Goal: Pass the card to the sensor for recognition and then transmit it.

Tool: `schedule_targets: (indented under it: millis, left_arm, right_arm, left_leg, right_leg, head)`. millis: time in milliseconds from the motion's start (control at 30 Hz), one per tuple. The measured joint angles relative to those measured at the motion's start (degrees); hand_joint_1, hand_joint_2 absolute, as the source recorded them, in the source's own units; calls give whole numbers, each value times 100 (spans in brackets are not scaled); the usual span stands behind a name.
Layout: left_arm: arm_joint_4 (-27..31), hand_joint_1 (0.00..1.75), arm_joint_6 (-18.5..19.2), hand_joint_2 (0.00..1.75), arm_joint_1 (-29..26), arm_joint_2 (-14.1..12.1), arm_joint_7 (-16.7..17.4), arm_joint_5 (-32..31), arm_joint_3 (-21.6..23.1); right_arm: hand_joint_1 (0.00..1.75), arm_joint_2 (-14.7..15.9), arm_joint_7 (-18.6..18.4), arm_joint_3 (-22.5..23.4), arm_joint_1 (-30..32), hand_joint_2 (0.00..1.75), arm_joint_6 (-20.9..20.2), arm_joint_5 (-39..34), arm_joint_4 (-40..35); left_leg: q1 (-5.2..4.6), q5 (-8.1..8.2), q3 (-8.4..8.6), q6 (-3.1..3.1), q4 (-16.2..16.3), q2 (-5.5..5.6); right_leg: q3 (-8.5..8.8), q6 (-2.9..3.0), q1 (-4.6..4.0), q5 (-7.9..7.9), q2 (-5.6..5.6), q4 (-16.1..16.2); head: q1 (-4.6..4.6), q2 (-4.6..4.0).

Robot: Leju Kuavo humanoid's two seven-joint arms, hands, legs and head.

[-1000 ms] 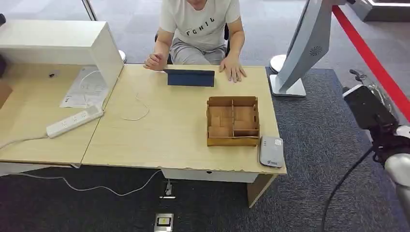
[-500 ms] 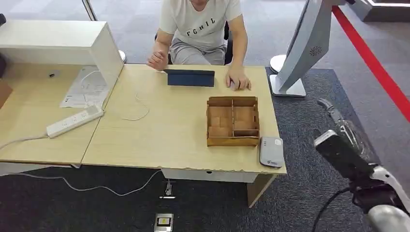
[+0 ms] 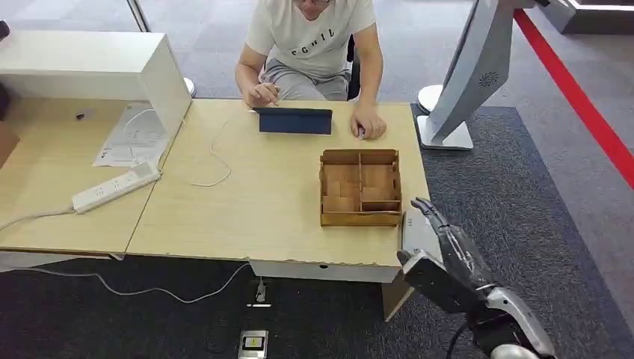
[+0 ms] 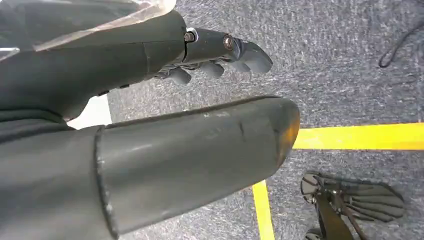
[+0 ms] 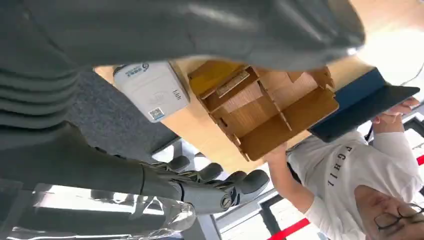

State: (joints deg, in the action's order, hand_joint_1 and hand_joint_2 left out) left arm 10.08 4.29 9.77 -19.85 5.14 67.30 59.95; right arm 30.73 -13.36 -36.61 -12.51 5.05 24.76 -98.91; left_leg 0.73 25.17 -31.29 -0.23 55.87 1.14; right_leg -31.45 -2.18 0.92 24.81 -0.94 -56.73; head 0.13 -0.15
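A grey-white card sensor [image 3: 413, 235] lies at the table's front right corner, beside a wooden compartment box [image 3: 359, 187]. My right hand [image 3: 447, 254] hovers at that corner with its fingers stretched out over the sensor's right side, and it holds nothing. The right wrist view shows the sensor [image 5: 150, 90] and the box [image 5: 265, 110] beyond my spread fingers [image 5: 215, 182]. A flat tan piece [image 5: 232, 82] lies in one compartment; I cannot tell if it is a card. My left hand [image 4: 210, 55] hangs over the carpet, holding nothing.
A person sits at the table's far side with hands at a blue tablet [image 3: 294, 120]. A power strip [image 3: 116, 187], papers [image 3: 131, 138] and a white cabinet [image 3: 97, 67] occupy the left. A white stand [image 3: 463, 82] rises right of the table.
My right arm has swung in from the far right and down to the table's front right corner, over the sensor. The person's hand moved onto the tablet.
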Motion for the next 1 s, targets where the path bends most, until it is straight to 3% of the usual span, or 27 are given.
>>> schedule_targets:
  millis: [200,333,500,700,1000]
  left_arm:
    - [0,0,219,0,25,4,-4,-96,2]
    - [0,0,245,0,24,15,6,-44,7]
    - [0,0,264,0,25,41,6,-26,7]
    - [0,0,395,0,25,33,-13,-111,13]
    - [-2,0,406,0,22,15,-29,-111,13]
  right_arm:
    - [0,-591,-170,-188,-136,175,138,1040,929]
    - [0,-1072,72,-234,-214,175,348,1743,1706]
    - [0,-1561,321,-221,-382,175,468,2040,2596]
    - [0,-1939,577,-103,-639,175,623,2221,3572]
    - [0,-2171,632,20,-773,175,706,2335,4186]
  left_leg:
    - [3,0,0,0,0,1]
    - [3,-1,0,-1,-1,1]
    - [3,-1,0,-1,-1,0]
    - [2,-1,1,0,0,0]
    - [3,0,2,-1,0,-2]
  right_leg:
    - [0,0,-3,0,0,-1]
    - [0,0,-3,0,0,-2]
    - [-1,0,-3,0,0,-2]
    - [-1,0,-2,0,0,-2]
    - [-2,1,-3,0,0,-2]
  head:
    - [0,0]
    - [0,0]
    - [0,0]
    - [0,0]
    - [-2,0]
